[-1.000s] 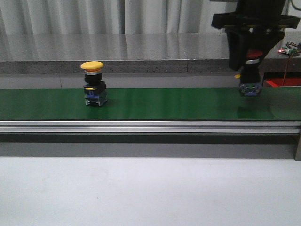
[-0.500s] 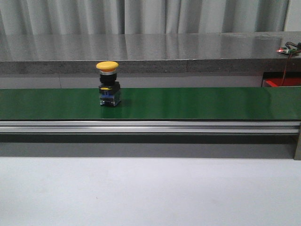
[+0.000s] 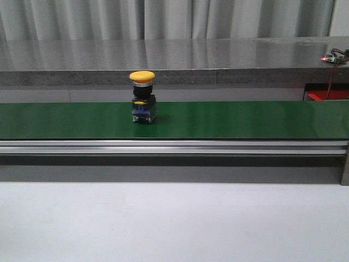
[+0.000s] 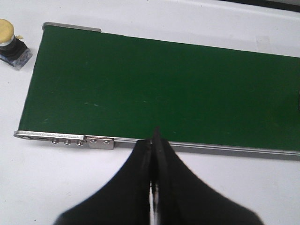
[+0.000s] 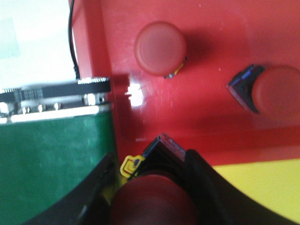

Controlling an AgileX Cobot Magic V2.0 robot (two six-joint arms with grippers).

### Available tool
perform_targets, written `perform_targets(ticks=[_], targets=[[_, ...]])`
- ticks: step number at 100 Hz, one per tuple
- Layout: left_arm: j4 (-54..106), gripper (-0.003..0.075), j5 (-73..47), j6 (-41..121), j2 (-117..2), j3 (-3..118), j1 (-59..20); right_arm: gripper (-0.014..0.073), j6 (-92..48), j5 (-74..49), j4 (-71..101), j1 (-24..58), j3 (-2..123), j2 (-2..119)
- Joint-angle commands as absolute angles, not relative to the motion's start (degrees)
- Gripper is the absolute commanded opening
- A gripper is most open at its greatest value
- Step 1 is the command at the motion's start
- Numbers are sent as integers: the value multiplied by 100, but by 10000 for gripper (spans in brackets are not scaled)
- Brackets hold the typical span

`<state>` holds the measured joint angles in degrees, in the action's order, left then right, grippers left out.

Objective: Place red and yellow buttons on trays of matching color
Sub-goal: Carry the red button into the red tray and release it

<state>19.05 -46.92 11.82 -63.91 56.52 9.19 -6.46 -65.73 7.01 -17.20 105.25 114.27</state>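
The yellow button (image 3: 143,97) has a smooth domed mushroom cap on a black collar and a blocky clear-and-blue base; it stands upright on the matte green belt (image 3: 245,120), which runs along a ribbed aluminium rail (image 3: 174,146). Compared with a second ago it has ridden further right along the belt, and the right arm, which then hung over the belt's right end holding a red button, is gone from the front view. The right claw (image 5: 150,197) now grips that red button (image 5: 152,201), its glossy round cap pinched between the two black fingers (image 5: 96,187), base pointing away from the wrist. Just beyond the fingertips lies the shiny red tray (image 5: 206,93), holding two more red buttons: one (image 5: 160,48) straight ahead of the claw and well apart from it, another (image 5: 274,93) off to one side, lying tilted. A flat yellow tray (image 5: 262,187) edge sits right beside the claw. The left claw (image 4: 153,140) is closed to a thin seam, holding nothing, its tips over the near rail of the belt; a second yellow button (image 4: 11,42) lies on the white table (image 4: 47,187) far off to the side, past the belt's end.
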Motion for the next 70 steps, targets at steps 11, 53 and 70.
perform_targets(ticks=[11,53,70], targets=[[2034,-20,-4378,1155,-6270,5809,889,195,-709,-6101,751,-1747,10631,11352],[2034,-20,-4378,1155,-6270,5809,889,195,-709,-5852,719,-1747,10627,11964],[2034,-19,-4388,1155,-6270,5809,889,195,-709,-5785,719,-1747,10627,12060]])
